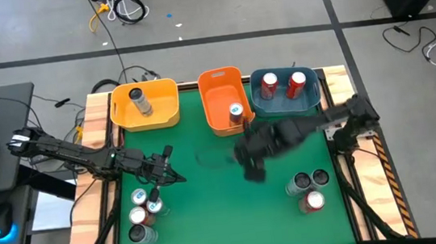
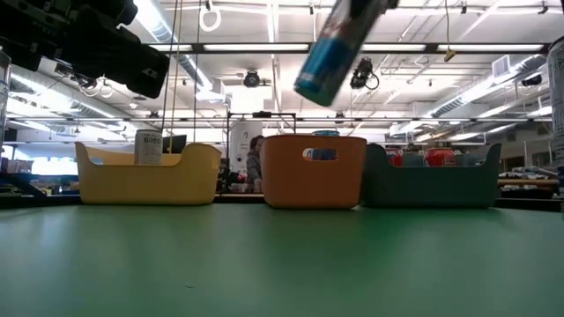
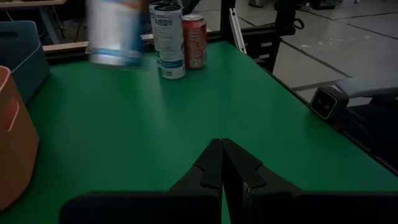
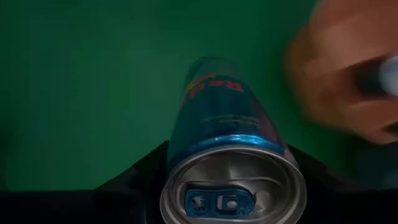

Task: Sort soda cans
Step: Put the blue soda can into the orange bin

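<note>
My right gripper [image 1: 251, 166] is shut on a blue-and-silver soda can [image 4: 217, 106] with a red mark, held high over the middle of the green table. In the low view the can [image 2: 333, 46] shows tilted, well above the mat. My left gripper [image 3: 222, 152] is shut and empty, well above the table's left part [image 1: 171, 167], just beyond several cans [image 1: 142, 215] that stand on the mat near the left front. Three more cans [image 1: 310, 187] stand at the right front. They also show in the left wrist view [image 3: 180, 38]. My right gripper pinches the can between its two fingers [image 4: 140, 171], on opposite sides of the can's wall just below its silver top rim [image 4: 186, 155]. The can is lifted clear of the table and tilted, its bottom end pointing away from the gripper and downward.
Three bins stand along the far edge. The yellow bin [image 1: 166, 103] holds a grey can, the orange bin [image 1: 217, 98] holds a blue-marked can, and the blue bin [image 1: 281, 103] holds two red cans. Bare green mat [image 1: 228, 218] lies between the two can groups.
</note>
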Motion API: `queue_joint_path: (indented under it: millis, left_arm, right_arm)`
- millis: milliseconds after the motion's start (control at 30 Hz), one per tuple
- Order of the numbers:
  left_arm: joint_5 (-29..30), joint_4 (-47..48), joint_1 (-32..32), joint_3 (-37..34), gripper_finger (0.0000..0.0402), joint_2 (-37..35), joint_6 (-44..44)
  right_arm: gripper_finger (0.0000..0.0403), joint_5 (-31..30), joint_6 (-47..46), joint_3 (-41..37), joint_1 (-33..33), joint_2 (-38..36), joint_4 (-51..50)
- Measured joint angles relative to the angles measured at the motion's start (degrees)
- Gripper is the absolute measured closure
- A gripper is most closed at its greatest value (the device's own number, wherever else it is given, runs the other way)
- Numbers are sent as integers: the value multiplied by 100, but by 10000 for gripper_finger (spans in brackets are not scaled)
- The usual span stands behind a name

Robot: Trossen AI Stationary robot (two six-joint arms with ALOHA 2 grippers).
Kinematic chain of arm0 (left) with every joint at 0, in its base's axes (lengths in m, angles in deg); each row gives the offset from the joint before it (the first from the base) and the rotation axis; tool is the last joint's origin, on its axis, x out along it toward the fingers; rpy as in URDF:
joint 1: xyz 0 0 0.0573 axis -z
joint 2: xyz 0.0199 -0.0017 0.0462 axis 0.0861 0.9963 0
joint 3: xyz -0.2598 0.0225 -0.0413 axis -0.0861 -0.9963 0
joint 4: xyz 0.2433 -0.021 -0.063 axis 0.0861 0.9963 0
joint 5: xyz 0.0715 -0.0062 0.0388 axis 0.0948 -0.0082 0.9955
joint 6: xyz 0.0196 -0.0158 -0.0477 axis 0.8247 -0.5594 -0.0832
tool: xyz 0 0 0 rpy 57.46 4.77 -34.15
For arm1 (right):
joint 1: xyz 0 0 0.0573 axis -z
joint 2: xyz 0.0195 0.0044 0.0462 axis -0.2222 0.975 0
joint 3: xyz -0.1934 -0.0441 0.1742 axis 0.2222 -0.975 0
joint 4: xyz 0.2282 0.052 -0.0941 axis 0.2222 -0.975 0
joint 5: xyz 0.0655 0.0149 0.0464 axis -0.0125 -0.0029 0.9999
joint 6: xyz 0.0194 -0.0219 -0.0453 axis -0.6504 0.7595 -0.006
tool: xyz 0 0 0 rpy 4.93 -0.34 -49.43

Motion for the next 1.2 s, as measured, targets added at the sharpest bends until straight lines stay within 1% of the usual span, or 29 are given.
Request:
queue_joint_path:
  millis: [200,333,400,500,600,833,1000,1200]
  left_arm:
    - [2,0,-2,0,396,0,24]
    - [2,0,-2,0,396,0,28]
    - [29,0,-4,0,396,0,33]
    - [135,6,-4,0,396,0,37]
    - [155,19,-9,0,396,0,39]
    - [157,42,-9,0,396,0,37]
    - [159,47,-9,0,396,0,37]
    - [160,71,-9,0,396,0,37]
  right_arm:
    - [180,-45,1033,367,1273,-3,192]
    - [180,63,1508,388,1864,76,297]
    - [180,138,1712,389,2045,257,421]
    - [180,171,1913,388,2173,541,455]
    - [180,221,2069,515,2312,804,251]
    - [180,296,2527,1493,2445,1598,-47]
    - [180,301,2720,2138,2529,2260,-738]
    - [180,300,2907,2643,2652,2852,-1074]
